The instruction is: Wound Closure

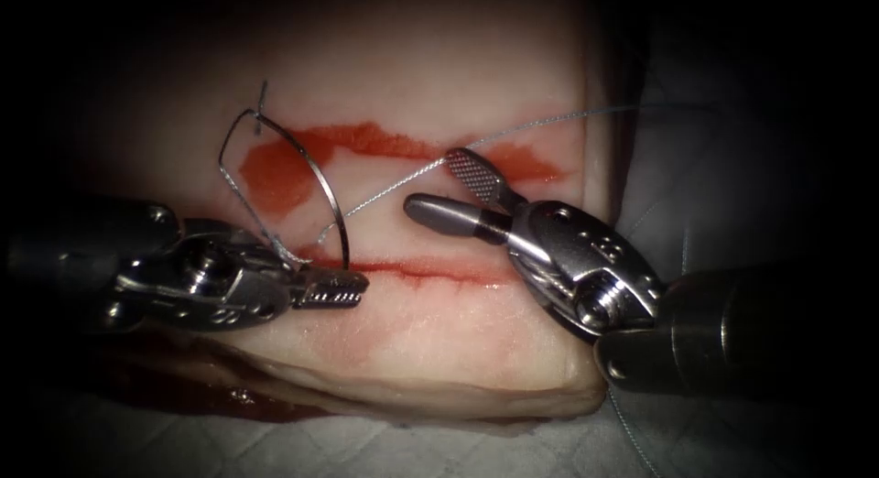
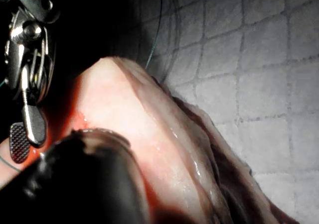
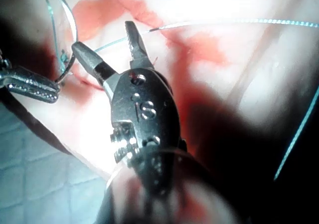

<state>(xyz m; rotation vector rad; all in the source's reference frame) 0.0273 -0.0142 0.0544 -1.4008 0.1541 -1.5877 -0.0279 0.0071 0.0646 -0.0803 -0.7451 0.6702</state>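
Left tool comes in low from the left, jaws closed on the needle at one end of its curve, right at the near edge of the cut. From that grip the needle arcs up over the tissue, crosses the upper red fluid patch and bends back down on the left; most of its curve is in the open air, and I can't tell whether the gripped end or the far end sits in the tissue. Right tool comes in from the right, jaws apart, holding nothing: one jaw points left just above the cut, the other is raised with its ridged face showing. Thread runs from off the tissue's right edge, passes just beside the raised jaw without being clamped, then drops left toward the needle near the left tool. A short stub of thread stands up at the needle's top left. In the right wrist view the right tool is spread the same way, thread passing close beside the tip of one jaw, and the left tool is closed at the needle. Left wrist view shows the tissue's side, the quilted pad under it, and the right tool with jaws parted.
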